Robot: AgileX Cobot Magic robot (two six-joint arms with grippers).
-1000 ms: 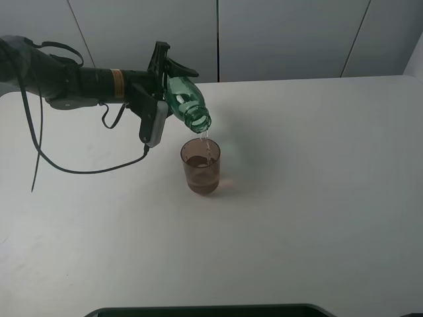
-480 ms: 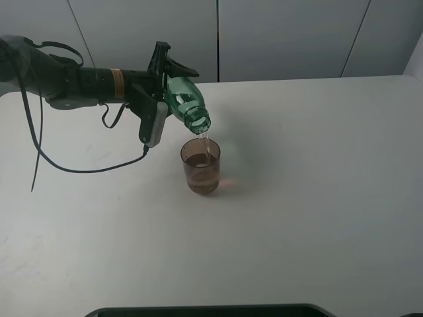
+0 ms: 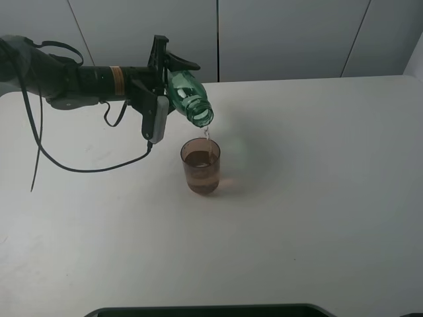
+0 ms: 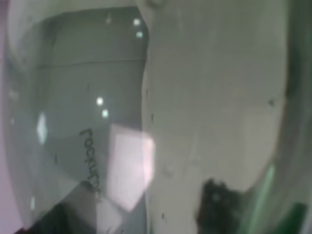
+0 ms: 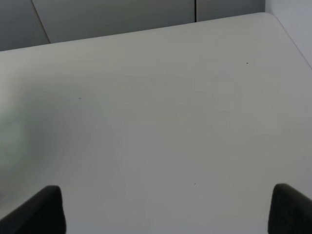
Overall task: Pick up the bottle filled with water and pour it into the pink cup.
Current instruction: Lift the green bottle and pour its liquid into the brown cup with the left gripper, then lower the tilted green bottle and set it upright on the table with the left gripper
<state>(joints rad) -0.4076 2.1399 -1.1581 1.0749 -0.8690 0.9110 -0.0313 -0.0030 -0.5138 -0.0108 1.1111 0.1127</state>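
The green-tinted bottle hangs tilted over the table, its open mouth pointing down and to the right, just above the pink cup. A thin trickle of water falls from the mouth into the cup, which stands upright and holds water. My left gripper is shut on the bottle's body, reaching in from the left. In the left wrist view the bottle fills the picture up close. My right gripper is open over bare table, only its two dark fingertips showing; the exterior high view does not show it.
The white table runs back to grey wall panels. A black cable loops down from the left arm onto the table. A dark curved edge lies along the near side.
The bottle's mouth has lifted a little, up and slightly right, and the stream into the cup has thinned. The cup has not moved.
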